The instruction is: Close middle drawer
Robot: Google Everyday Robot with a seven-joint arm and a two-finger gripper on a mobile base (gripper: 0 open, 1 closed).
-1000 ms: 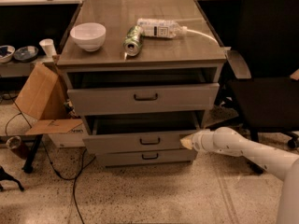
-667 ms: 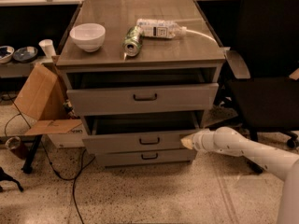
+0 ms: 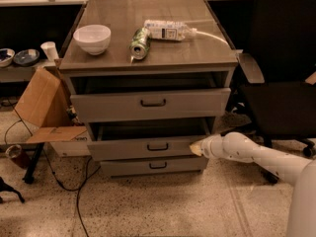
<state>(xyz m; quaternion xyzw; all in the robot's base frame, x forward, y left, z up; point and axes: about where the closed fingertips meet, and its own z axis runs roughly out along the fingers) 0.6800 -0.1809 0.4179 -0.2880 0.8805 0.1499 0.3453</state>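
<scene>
While a white robot arm reaches in from the near right, its gripper sits at the right end of the middle drawer's front panel, touching or almost touching it. Whether the gripper is open or closed cannot be told from this view.

The middle drawer belongs to a grey metal cabinet at the centre of the scene. It is pulled partly out, showing a dark gap above its low front, and it has a small dark bar handle at its centre. Above it, the top drawer, with a taller front, is also pulled out. Below, the slim bottom drawer is also pulled partly out.

On the cabinet top stand a white bowl at the left, a green can lying on its side near the middle, and a clear plastic bottle lying just beyond the can.

A black office chair stands to the right of the cabinet. An open cardboard box sits to the left, on a speckled floor.
</scene>
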